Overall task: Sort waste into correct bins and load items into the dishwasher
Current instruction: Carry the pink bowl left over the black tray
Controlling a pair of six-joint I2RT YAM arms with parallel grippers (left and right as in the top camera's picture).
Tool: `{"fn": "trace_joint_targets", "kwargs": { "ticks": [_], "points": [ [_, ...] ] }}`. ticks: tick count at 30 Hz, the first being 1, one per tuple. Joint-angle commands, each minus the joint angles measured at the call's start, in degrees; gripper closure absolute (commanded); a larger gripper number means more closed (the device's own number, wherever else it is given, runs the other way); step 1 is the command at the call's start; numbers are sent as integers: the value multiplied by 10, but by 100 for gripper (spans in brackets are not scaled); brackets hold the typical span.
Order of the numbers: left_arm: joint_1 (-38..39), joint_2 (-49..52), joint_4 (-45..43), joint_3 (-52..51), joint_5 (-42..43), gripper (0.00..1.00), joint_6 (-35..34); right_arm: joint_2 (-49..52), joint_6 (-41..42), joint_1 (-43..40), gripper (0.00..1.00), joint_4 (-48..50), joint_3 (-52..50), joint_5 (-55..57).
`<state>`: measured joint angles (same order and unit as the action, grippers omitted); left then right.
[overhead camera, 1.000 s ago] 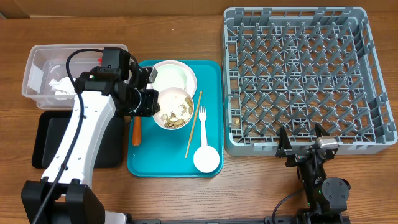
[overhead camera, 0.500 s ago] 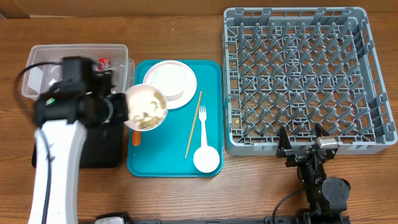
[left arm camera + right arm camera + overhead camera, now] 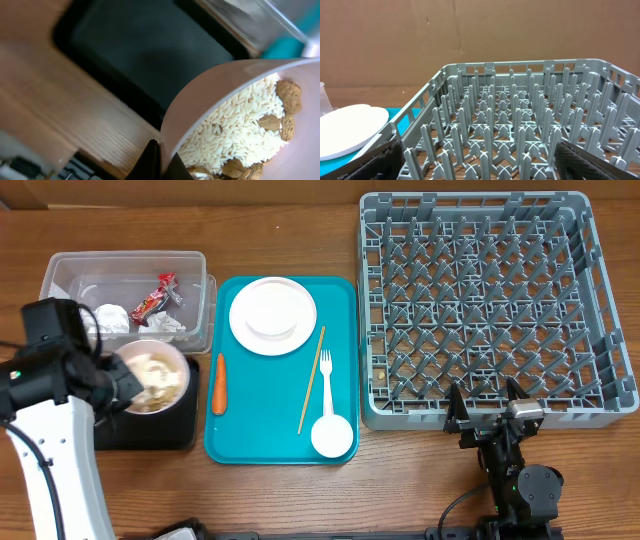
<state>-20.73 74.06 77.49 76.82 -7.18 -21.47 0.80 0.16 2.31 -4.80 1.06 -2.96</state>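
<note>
My left gripper [image 3: 122,383] is shut on the rim of the white bowl [image 3: 155,375] and holds it over the black tray [image 3: 150,432]. In the left wrist view the jaws [image 3: 162,162] pinch the bowl's wall, and the bowl [image 3: 200,100] is tilted, with white rice [image 3: 235,127] and tan nuts [image 3: 287,95] inside. The clear tub [image 3: 60,275] contains crumpled napkins [image 3: 112,318] and a red wrapper [image 3: 152,298]. A carrot piece [image 3: 219,383], plate [image 3: 272,315], chopstick [image 3: 311,380], fork [image 3: 326,372] and cup [image 3: 332,436] lie on the teal tray. My right gripper [image 3: 487,405] stands open at the front edge of the grey rack [image 3: 600,310].
The teal tray [image 3: 240,448] lies between the bins and the rack. Seen from the right wrist, the rack's pegs [image 3: 520,115] fill the picture, with the plate [image 3: 345,127] at the left. In the left wrist view the black tray [image 3: 455,55] lies below the bowl.
My left arm has carried the bowl off the teal tray, leftward and toward the front, to above the black tray. The right arm has not moved.
</note>
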Motion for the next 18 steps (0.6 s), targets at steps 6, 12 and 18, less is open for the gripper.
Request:
{"fn": "trace_joint_targets", "kwargs": {
  "ticks": [6,12,18],
  "points": [
    [-51,3,-3,9,-68,96,-58,-5,-2,2,0,2,-6,3],
    [-96,24,-7,9,-86,96,-58,-5,-2,2,0,2,-6,3],
    [-136,77,-23,9,-110,96,-58,-5,-2,2,0,2,-6,3]
  ]
}}
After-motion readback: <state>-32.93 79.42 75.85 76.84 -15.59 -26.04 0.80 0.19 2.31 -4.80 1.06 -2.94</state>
